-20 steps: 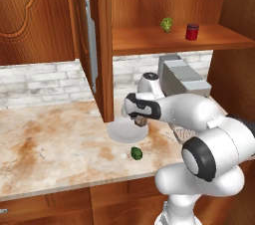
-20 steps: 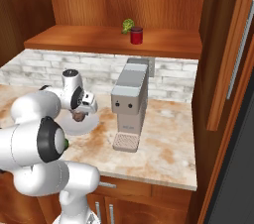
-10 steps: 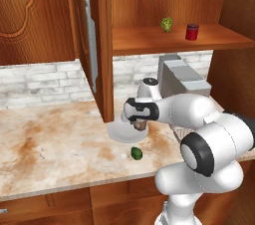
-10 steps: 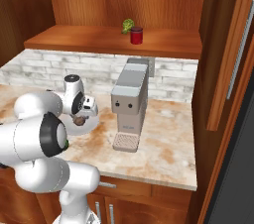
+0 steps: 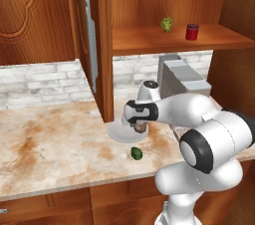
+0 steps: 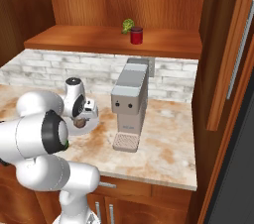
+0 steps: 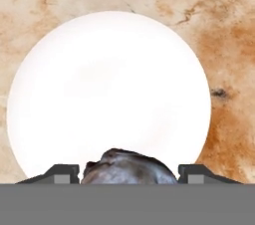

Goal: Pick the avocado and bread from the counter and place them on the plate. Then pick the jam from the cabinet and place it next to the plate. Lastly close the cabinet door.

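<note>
One gripper (image 7: pixel 128 176) clamps bread (image 7: pixel 128 168) above plate (image 7: pixel 99 89), poised for drop. Avocado (image 5: pixel 136 153) waits on counter (image 5: pixel 50 144) just in front of plate. Beyond plate, jam (image 5: pixel 191 32) sits on open cabinet (image 5: pixel 164 45) shelf.

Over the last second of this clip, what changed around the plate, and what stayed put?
The gripper, shut on the bread, has come down a little toward the plate and now hangs over it; the bread has not been let go. The avocado stays on the counter in front of the plate, the jam stays on the cabinet shelf, and the cabinet door stays open.
</note>
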